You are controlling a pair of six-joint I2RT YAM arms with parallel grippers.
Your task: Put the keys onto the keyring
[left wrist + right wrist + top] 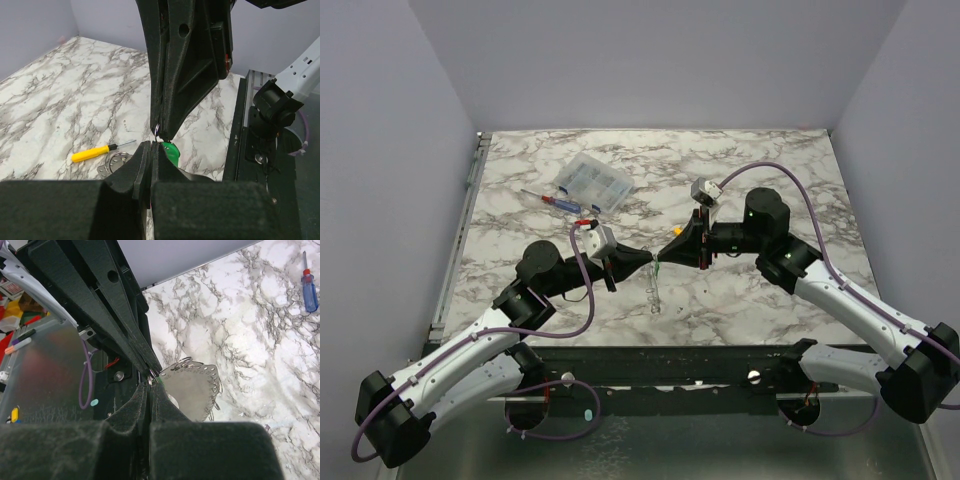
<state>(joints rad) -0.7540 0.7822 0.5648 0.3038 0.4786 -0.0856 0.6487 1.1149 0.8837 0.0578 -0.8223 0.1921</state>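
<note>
Not done yet, I'd say. Both arms are meeting tip to tip above the table's middle. The left gripper (648, 259) is pinching the key (170, 152), a tiny bright green head poking out beside its tip. The right gripper (666, 256) is pressing shut too, right at the keyring (655, 295), though it's hard to tell if it's gripping it. The thin pale loop is dangling below; threading is still left.
</note>
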